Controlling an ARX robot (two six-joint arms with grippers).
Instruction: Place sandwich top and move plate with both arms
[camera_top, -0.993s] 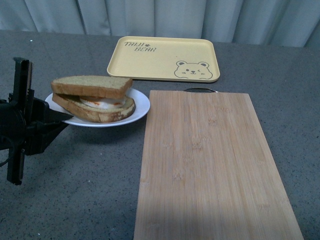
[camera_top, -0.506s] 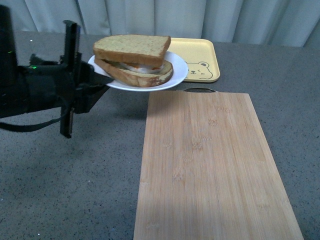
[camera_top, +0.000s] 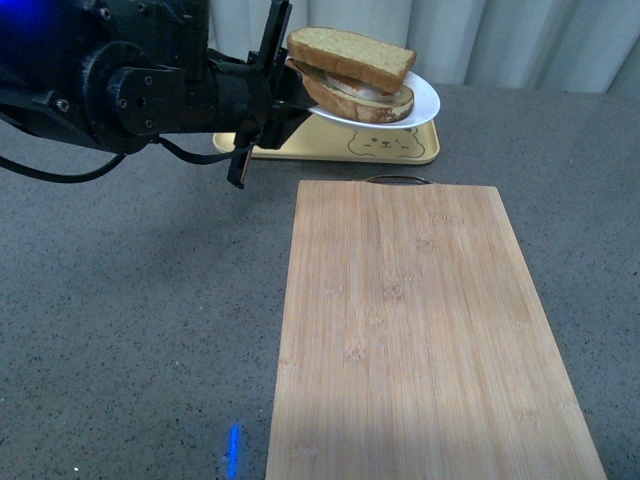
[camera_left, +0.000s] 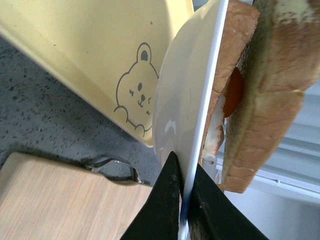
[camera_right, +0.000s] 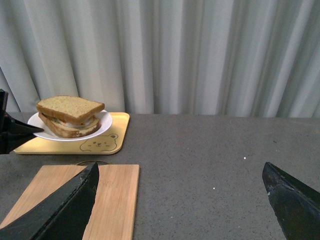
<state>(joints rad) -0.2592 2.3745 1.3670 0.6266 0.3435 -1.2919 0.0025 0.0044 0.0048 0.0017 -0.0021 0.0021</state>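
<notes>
left pincer (camera_top: 292, 100): mine, clamped on plate (camera_top: 422, 100) rim
plate: held up above tray (camera_top: 300, 150)
top (camera_top: 350, 55): on egg slice (camera_top: 380, 103)
right pincer (camera_right: 180, 169): spread wide, empty, well apart from tray

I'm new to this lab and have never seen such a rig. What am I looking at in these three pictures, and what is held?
It is a two-armed robot, each arm ending in a two-finger gripper. The front picture comes from a camera on its body; the other two come from cameras on its wrists. The left gripper is shut on the rim of a white plate, held in the air over a yellow tray. On the plate the sandwich top rests on an egg slice. A wooden cutting board lies on the grey table. The right gripper is open and holds nothing.
</notes>
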